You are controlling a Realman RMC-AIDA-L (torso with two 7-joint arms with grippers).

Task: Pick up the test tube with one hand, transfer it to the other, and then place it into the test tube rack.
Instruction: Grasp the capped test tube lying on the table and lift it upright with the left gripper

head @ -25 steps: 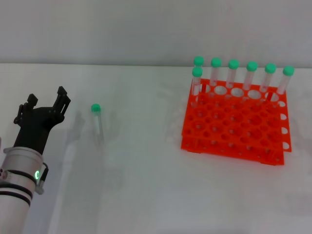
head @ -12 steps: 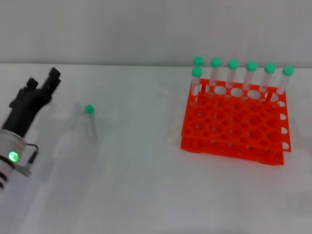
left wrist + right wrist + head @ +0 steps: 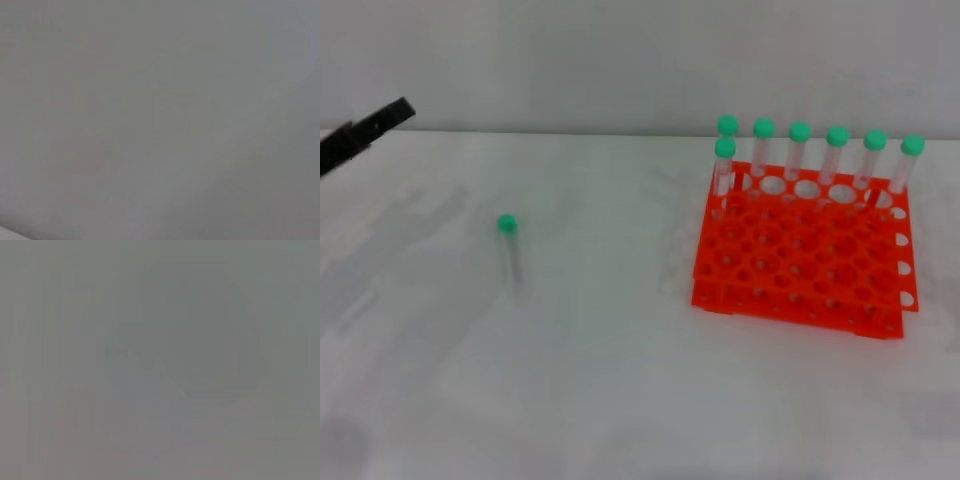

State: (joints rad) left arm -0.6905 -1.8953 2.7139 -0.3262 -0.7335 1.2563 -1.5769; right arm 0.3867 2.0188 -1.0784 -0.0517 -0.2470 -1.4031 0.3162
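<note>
1. Left of the test tube rack, well apart from it, the test tube lies flat on the white surface. Its green cap points away from the robot and its clear body runs back toward the robot.
2. Nothing touches this test tube; it lies on its own on the surface.
3. The test tube rack is bright orange, two-tiered, with a grid of round holes, and stands on the surface.
4. Seven capped tubes stand upright in the rack: six across its far row and one in the next row at the rack's left end, directly in front of the leftmost of the six. The remaining holes nearer the robot show no tubes.
5. The left claw shows only as a dark part at the picture edge, far left of the rack and beyond the lying tube, well apart from both. It is open.
6. The right claw does not appear in the head view.
7. Both wrist views show only a plain grey field with no recognisable object.
</note>
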